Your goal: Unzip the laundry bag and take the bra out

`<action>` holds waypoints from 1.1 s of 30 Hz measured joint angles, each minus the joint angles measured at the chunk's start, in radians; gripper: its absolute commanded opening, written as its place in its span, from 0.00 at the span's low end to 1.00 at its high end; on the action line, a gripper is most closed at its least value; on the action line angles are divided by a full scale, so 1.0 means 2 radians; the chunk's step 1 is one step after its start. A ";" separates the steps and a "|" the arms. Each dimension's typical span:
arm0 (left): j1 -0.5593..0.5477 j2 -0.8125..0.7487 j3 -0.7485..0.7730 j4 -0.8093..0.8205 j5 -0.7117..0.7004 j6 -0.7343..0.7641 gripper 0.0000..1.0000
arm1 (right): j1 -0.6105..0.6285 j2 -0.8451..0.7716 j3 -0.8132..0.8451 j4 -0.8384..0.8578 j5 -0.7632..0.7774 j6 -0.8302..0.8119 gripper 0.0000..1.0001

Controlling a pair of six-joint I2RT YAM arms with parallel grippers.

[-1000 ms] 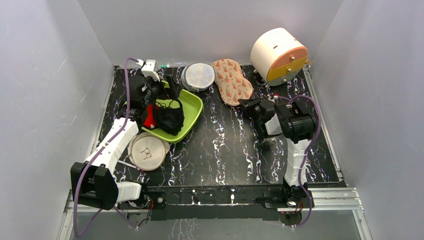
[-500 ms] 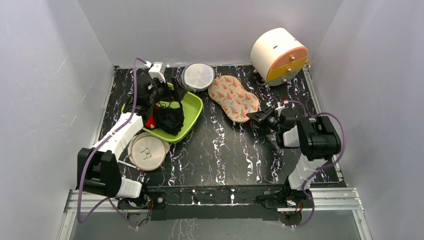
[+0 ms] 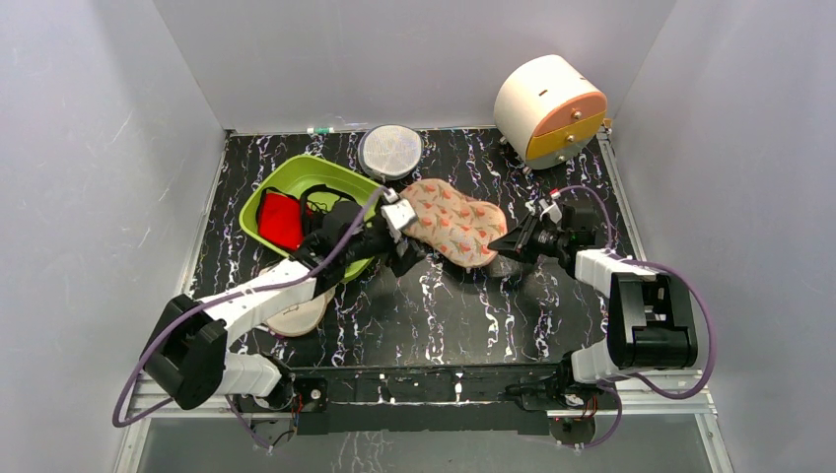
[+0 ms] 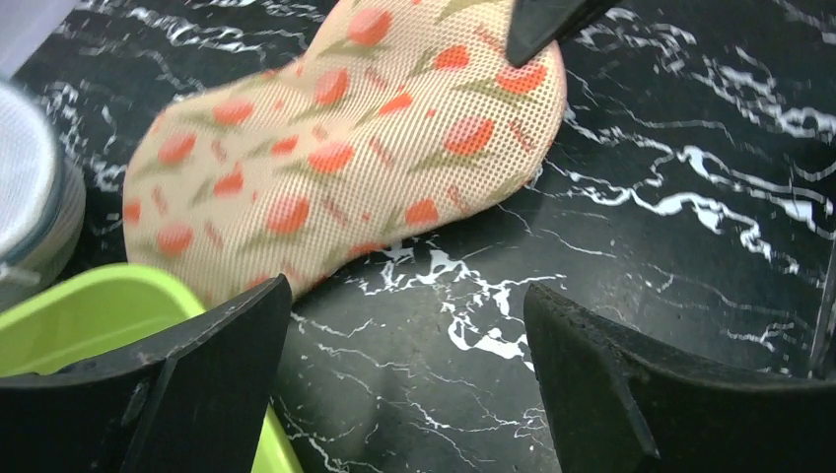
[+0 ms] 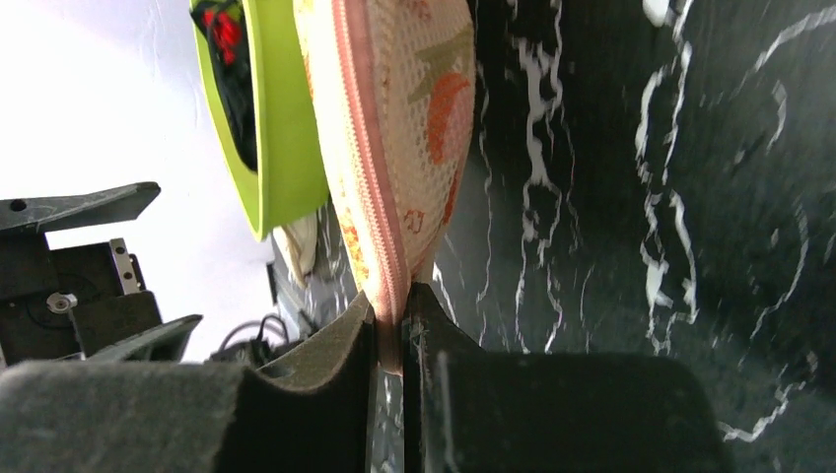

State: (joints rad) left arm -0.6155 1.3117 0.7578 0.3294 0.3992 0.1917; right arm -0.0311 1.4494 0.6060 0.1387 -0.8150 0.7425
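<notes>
Check the right claw [image 5: 392, 317] first. Its jaws stand nearly closed and pinch the pink zip rim of the laundry bag [image 5: 399, 94] between the pads. The bag extends straight ahead of this claw, with the zip line running up its edge and the printed mesh face to the right of it. The green tray [image 5: 281, 148] sits just left of the bag.

Now check the left claw [image 4: 406, 296]. Its jaws stand wide, and only the black marbled table [image 4: 631, 187] shows between them. The bag lies just ahead of this claw and slightly to its left — no finger touches it. The tip of one right-claw finger shows at the bag's far end. The tray rim sits against the left finger, and a grey mesh disc [image 4: 25, 197] lies further ahead on the left.

From overhead, confirm the layout — the bag is between the two claws, with the right claw holding one end up off the table and the left claw beside the other.
</notes>
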 measured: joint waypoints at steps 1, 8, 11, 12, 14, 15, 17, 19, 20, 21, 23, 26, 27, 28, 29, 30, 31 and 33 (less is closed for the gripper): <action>-0.014 0.001 -0.002 0.000 -0.002 0.021 0.85 | 0.000 -0.001 0.001 -0.019 -0.009 -0.007 0.01; -0.113 0.018 -0.017 0.043 -0.067 0.163 0.67 | 0.000 -0.019 0.016 -0.126 -0.046 -0.045 0.02; -0.151 0.053 -0.022 0.059 -0.099 0.244 0.69 | 0.000 -0.023 0.037 -0.150 -0.054 -0.059 0.02; -0.163 0.071 -0.022 0.062 -0.111 0.274 0.69 | 0.000 -0.023 0.044 -0.154 -0.057 -0.063 0.02; -0.176 0.099 -0.022 0.064 -0.122 0.311 0.69 | 0.000 -0.023 0.051 -0.159 -0.063 -0.068 0.02; -0.178 0.111 -0.022 0.065 -0.127 0.327 0.68 | 0.000 -0.023 0.052 -0.160 -0.065 -0.070 0.02; -0.179 0.128 -0.022 0.075 -0.134 0.350 0.66 | 0.000 -0.023 0.052 -0.164 -0.067 -0.070 0.02; -0.179 0.141 -0.021 0.088 -0.140 0.363 0.61 | 0.000 -0.023 0.052 -0.167 -0.067 -0.070 0.02; -0.179 0.149 -0.018 0.097 -0.142 0.367 0.58 | 0.000 -0.023 0.052 -0.167 -0.067 -0.069 0.02; -0.179 0.159 -0.014 0.108 -0.145 0.369 0.55 | 0.000 -0.023 0.052 -0.167 -0.067 -0.069 0.02; -0.179 0.180 -0.005 0.131 -0.153 0.370 0.54 | 0.000 -0.023 0.052 -0.167 -0.067 -0.067 0.02; -0.179 0.208 0.001 0.166 -0.161 0.368 0.57 | 0.000 -0.024 0.052 -0.165 -0.067 -0.059 0.03; -0.179 0.212 0.001 0.172 -0.162 0.366 0.56 | 0.000 -0.024 0.052 -0.164 -0.066 -0.057 0.03; -0.179 0.215 0.001 0.175 -0.162 0.363 0.52 | 0.000 -0.025 0.052 -0.164 -0.066 -0.055 0.03; -0.179 0.215 0.001 0.178 -0.161 0.357 0.44 | 0.000 -0.027 0.052 -0.162 -0.065 -0.051 0.04; -0.179 0.215 0.001 0.182 -0.160 0.348 0.38 | 0.000 -0.027 0.052 -0.161 -0.064 -0.051 0.05; -0.179 0.215 0.002 0.184 -0.159 0.340 0.31 | 0.000 -0.028 0.053 -0.161 -0.064 -0.048 0.07; -0.179 0.215 0.009 0.187 -0.160 0.320 0.17 | 0.000 -0.028 0.056 -0.161 -0.064 -0.045 0.09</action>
State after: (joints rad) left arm -0.9726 1.7409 0.7761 0.7029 0.0792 0.8318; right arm -0.0311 1.3937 0.7185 -0.1829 -0.9428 0.6529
